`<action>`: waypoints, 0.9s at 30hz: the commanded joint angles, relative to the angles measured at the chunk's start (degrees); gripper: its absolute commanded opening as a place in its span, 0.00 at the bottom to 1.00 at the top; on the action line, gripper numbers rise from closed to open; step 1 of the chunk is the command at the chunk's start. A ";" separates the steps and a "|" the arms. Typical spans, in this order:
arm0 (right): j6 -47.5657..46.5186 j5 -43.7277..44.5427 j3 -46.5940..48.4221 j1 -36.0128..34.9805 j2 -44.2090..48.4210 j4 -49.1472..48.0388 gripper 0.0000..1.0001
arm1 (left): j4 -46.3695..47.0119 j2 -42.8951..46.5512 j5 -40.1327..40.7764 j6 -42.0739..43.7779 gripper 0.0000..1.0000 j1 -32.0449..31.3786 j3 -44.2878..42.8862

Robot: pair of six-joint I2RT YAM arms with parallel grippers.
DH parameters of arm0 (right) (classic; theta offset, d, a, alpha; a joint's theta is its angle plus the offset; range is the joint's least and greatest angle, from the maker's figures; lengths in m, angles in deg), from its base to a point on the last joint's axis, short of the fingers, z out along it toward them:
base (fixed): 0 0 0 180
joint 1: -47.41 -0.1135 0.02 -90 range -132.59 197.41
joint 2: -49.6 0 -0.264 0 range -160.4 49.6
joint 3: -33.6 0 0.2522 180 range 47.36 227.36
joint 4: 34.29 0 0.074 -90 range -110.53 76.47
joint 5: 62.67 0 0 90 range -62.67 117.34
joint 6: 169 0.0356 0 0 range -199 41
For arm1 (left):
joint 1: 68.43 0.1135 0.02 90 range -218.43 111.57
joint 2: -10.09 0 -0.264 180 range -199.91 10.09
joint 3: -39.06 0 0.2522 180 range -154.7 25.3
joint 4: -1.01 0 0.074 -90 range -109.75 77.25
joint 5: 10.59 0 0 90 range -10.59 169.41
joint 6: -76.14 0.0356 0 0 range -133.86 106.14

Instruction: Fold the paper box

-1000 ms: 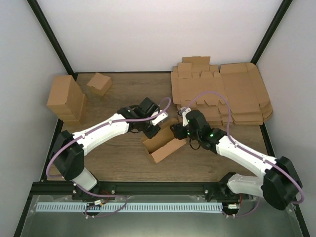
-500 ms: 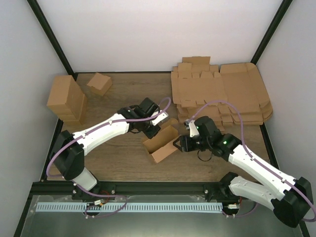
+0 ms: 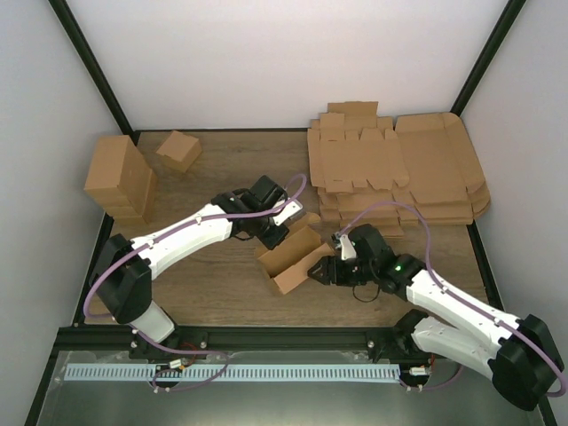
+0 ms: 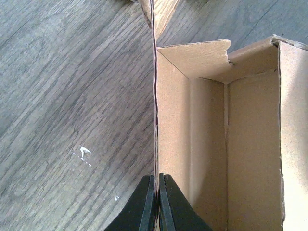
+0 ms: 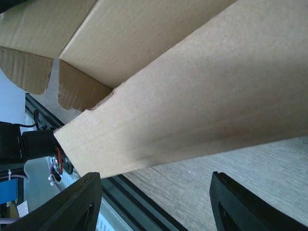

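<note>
The paper box (image 3: 288, 256) is a half-formed brown carton with its top open, lying mid-table. My left gripper (image 3: 277, 232) is shut on the box's far long wall; in the left wrist view the wall's thin edge (image 4: 155, 110) runs straight down between the black fingertips (image 4: 146, 202), and the box's inside (image 4: 211, 144) lies to the right. My right gripper (image 3: 321, 270) stands open at the box's right end, low over the table. In the right wrist view a brown outer panel (image 5: 192, 91) fills the view just above the wide-apart fingers (image 5: 72, 202), which hold nothing.
A stack of flat die-cut sheets (image 3: 395, 169) lies at the back right. A tall cardboard block (image 3: 117, 177) and a small folded carton (image 3: 179, 149) stand at the back left. The black frame rail (image 3: 266, 335) runs along the near table edge.
My right arm has swung down and toward the near edge, moving its gripper from above the box's right end to beside it, with the jaws a little wider. The left gripper stayed clamped.
</note>
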 commanded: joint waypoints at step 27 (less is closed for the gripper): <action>4.62 -4.08 -1.58 -0.47 -6.65 -18.91 0.83 | 3.32 -0.91 -10.34 -6.36 0.04 0.09 2.69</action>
